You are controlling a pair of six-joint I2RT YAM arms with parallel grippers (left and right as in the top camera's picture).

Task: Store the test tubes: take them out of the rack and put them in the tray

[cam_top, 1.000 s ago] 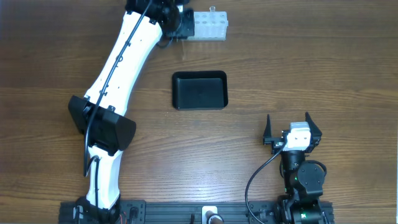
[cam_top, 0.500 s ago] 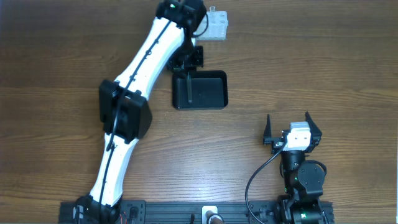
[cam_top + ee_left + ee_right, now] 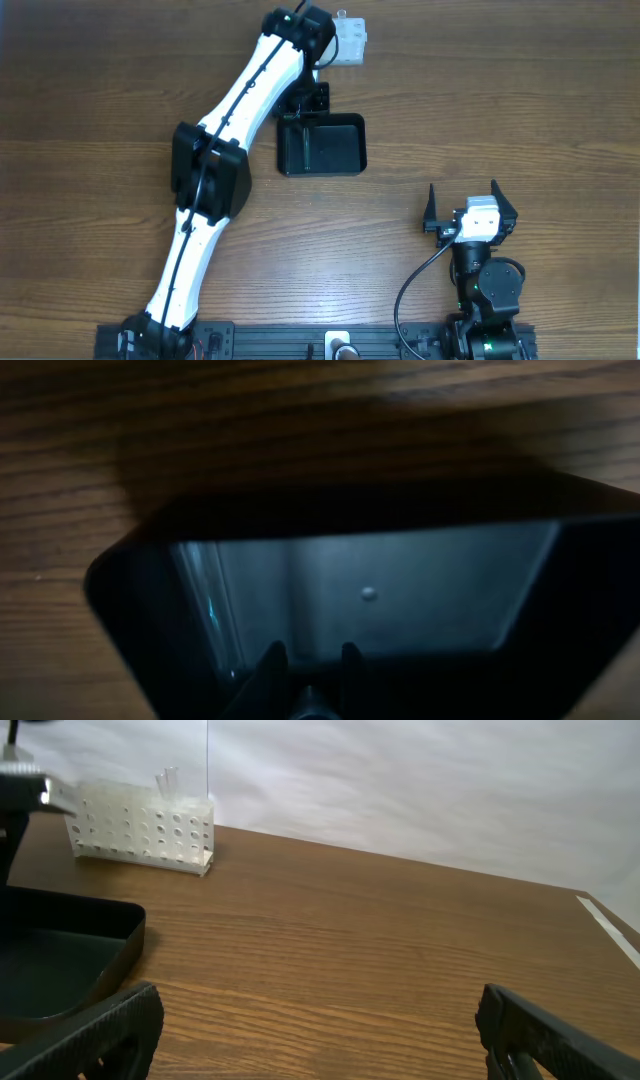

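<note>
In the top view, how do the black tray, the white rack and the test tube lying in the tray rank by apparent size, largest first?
1. Black tray.
2. White rack, though the left arm hides part of it.
3. Test tube, a thin line inside the tray.

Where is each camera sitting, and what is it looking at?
Top view: fixed above the table, looking straight down; left arm and right arm stand at the bottom edge.
Left wrist view: on the left arm's wrist, looking down into the tray; left gripper shows at the edge.
Right wrist view: on the right arm's wrist, looking across the table at the rack; right gripper shows.
Top and right wrist views share the tray and rack.
</note>
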